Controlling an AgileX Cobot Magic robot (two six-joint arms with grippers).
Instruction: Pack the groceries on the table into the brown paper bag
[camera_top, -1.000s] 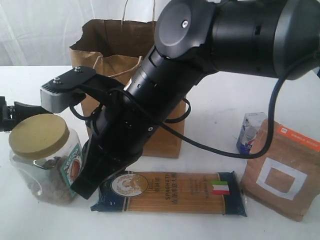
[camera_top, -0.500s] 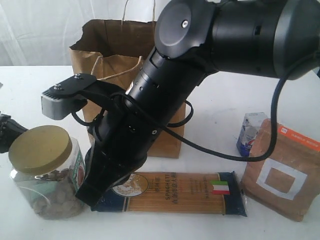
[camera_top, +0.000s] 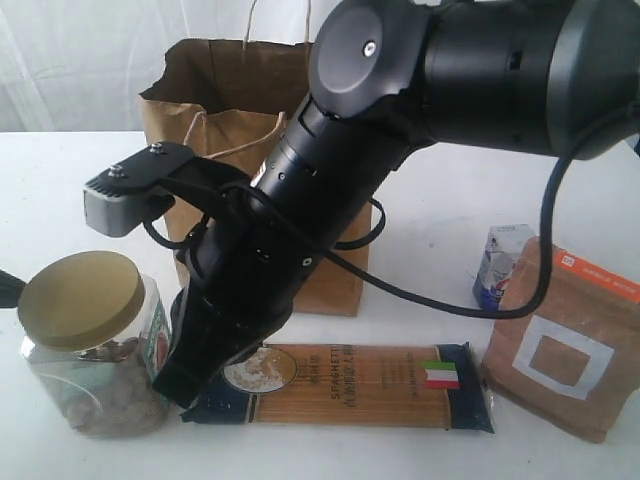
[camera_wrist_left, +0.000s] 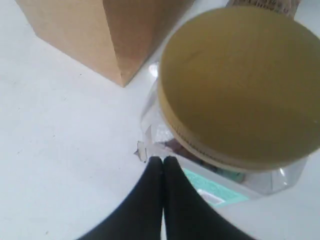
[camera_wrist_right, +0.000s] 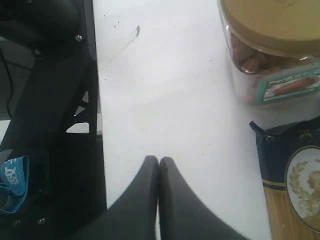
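My left claw and right claw are pinched together, empty. The gold-lidded jar, eight o'clock off the paper bag, looks heavy and slick; I'd grasp its sidewalls.

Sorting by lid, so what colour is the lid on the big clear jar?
Dull gold lid, clearest in the left wrist view.

The right pincer hangs between gold-lidded jar and spaghetti packet.

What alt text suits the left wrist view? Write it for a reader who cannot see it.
The left gripper, shut and empty, hangs beside the gold-lidded clear jar on the white table. A corner of the brown paper bag stands close by.
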